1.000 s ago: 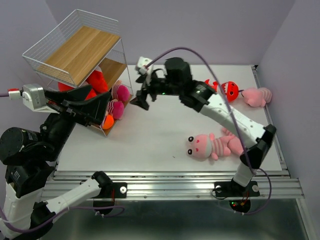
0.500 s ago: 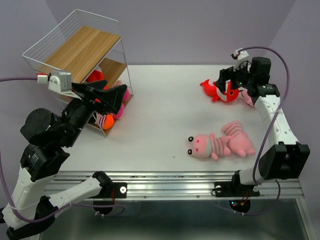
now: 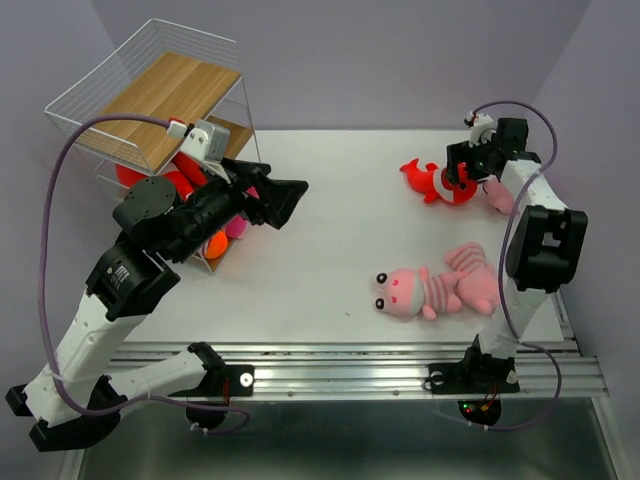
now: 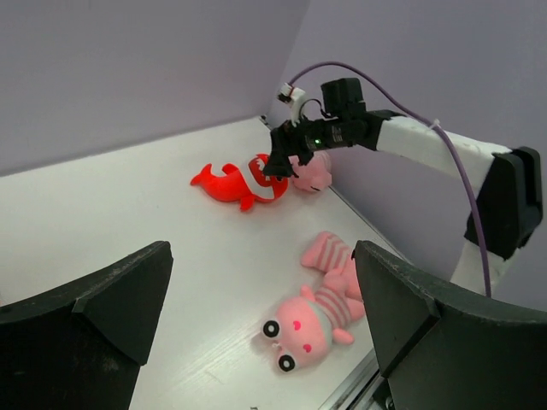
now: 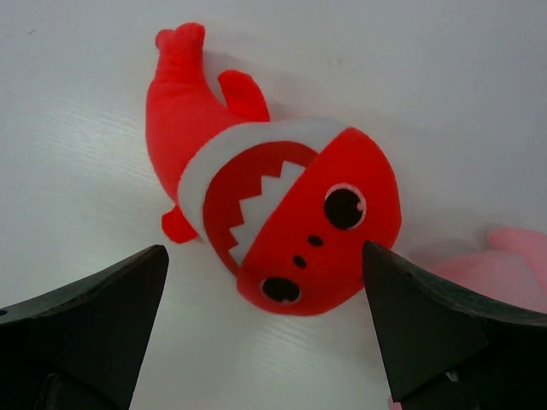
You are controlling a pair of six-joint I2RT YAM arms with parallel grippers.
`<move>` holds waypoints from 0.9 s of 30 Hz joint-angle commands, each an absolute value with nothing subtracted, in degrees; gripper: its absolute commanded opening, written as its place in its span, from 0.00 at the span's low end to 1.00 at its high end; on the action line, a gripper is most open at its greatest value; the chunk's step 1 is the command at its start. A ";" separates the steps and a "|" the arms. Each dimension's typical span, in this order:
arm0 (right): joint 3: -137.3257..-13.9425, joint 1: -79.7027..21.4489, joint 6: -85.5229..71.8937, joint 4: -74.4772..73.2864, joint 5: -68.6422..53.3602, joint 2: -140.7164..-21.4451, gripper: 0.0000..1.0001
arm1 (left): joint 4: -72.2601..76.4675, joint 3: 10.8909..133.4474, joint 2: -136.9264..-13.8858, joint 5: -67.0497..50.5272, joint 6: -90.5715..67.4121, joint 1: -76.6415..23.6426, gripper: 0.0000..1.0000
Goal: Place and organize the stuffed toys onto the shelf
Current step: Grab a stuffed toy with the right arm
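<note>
The shelf [image 3: 150, 95], a white wire rack with wooden boards, stands at the far left, with red and pink stuffed toys [image 3: 190, 170] on its lower tiers. My left gripper [image 3: 288, 203] is open and empty, just right of the shelf above the table; its wrist view [image 4: 261, 256] faces the far side. A red toothy fish [image 3: 432, 184] lies at the far right. My right gripper [image 3: 458, 180] is open directly over it, one finger on each side [image 5: 265, 252]. A pink striped animal [image 3: 430, 290] lies face up at the near right.
A second pink toy [image 3: 500, 195] lies just right of the red fish, close to the table's right edge, and shows partly in the right wrist view [image 5: 504, 265]. The purple wall runs along the back and the right side. The right arm's cable loops above the fish.
My right arm has swung from beside the shelf to the far right and lowered its open gripper over the red fish. My left gripper has moved from the shelf out over the table.
</note>
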State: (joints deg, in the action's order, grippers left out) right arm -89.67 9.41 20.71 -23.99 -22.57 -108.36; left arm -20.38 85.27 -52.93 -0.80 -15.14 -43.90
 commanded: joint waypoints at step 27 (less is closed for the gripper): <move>-72.33 10.20 51.81 -36.13 -59.02 -87.91 0.01 | -11.16 80.68 -60.90 -1.67 -25.31 -44.03 0.99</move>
State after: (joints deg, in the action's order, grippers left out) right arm -72.36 10.09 36.86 -23.75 -42.13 -95.98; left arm -15.57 81.10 -59.16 -2.76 -22.24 -43.90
